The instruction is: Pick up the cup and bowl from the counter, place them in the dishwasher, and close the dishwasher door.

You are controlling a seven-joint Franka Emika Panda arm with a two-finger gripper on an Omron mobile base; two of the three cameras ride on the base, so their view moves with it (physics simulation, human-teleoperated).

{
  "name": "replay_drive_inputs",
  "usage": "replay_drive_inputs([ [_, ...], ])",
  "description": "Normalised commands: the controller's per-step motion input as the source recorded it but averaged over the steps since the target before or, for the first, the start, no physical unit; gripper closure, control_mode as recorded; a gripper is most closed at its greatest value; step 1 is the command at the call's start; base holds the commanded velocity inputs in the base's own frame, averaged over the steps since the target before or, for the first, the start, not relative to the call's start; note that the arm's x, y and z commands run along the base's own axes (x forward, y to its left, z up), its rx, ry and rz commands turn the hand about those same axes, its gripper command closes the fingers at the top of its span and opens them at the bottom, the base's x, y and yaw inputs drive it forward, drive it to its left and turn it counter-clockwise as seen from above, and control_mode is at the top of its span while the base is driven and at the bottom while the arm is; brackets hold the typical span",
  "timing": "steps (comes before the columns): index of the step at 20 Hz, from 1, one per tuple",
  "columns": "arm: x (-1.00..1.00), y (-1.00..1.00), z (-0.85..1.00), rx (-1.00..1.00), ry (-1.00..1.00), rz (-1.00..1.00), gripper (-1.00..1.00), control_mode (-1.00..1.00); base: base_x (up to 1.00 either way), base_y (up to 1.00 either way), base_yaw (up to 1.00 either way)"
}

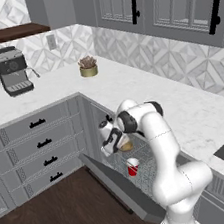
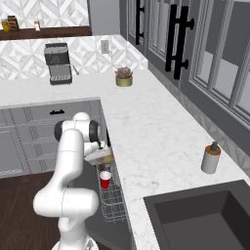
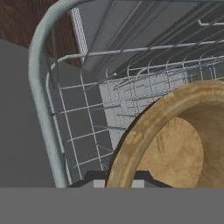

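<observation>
A: Where does the bowl sit right now?

B: It is pinched in the pincer, low over the white wire rack of the open dishwasher. In the hand view its tan rim curves up close to the camera, with the rack wires behind it. The jaws are nearly together, clamped on the bowl's thin wall.

A: And the cup?

B: It already stands upright in the rack, just beside the arm in both base views. It is red, with a white inside.

A: How would the bowl handle?

B: It looks like a small, stiff, wooden-looking piece, so it is probably light and unlikely to flex or crack under a firm pinch. The wall is smooth, though, and a rim grip leaves the body hanging to one side, so it may swing or slip if tilted quickly. The rim is the sensible place to hold it, since the body is too wide for these jaws.

A: What remains?

B: By the look of it, the bowl must be set among the wires and let go. The dishwasher door lies dropped down, dark side up, below the marble surface. It is not yet closed. Its edge or its handle would be the place to push.
</observation>
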Motion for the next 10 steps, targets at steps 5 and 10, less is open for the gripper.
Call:
replay_drive_inputs([
  [5, 0.18, 0.01, -0.78, -0.12, 0.06, 0.00, 1.00, -1.00, 0.00, 0.00, 0.00],
  [10, -0.02, 0.33, -0.96, -0.03, 0.08, 0.00, 1.00, -1.00, 0.00, 0.00, 0.00],
])
